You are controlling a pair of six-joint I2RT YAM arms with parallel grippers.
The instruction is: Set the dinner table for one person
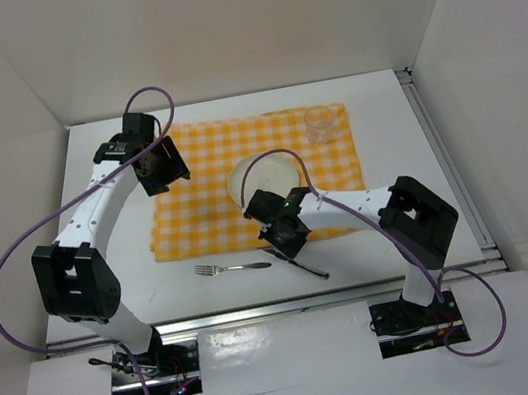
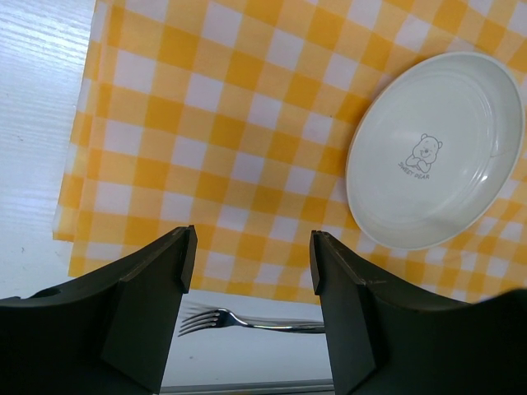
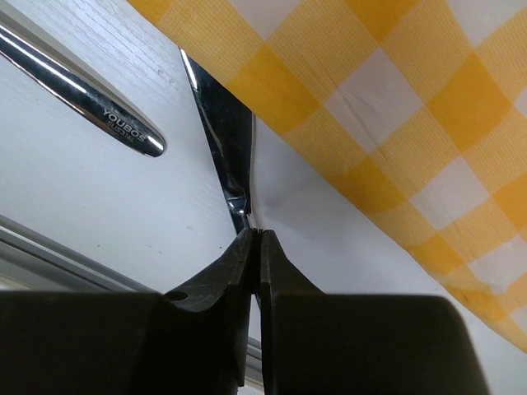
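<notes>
On the white dinner table (image 1: 124, 271) lies a yellow-and-white checked cloth (image 1: 207, 192) with a white plate (image 1: 262, 172) on it. My right gripper (image 3: 255, 236) is shut on a knife (image 3: 221, 136), its blade lying along the cloth's near edge; the knife (image 1: 312, 270) shows dark beside my right gripper (image 1: 286, 239). A fork (image 1: 233, 266) lies on the bare table to the left, its handle end (image 3: 99, 103) near the blade. My left gripper (image 1: 160, 169) hovers open over the cloth's left part, its jaws (image 2: 251, 247) holding nothing, with the plate (image 2: 432, 152) and fork (image 2: 247, 319) below.
A clear glass (image 1: 320, 122) stands on the cloth's far right corner. White walls enclose the table on the left, back and right. A metal rail (image 1: 311, 298) runs along the near edge.
</notes>
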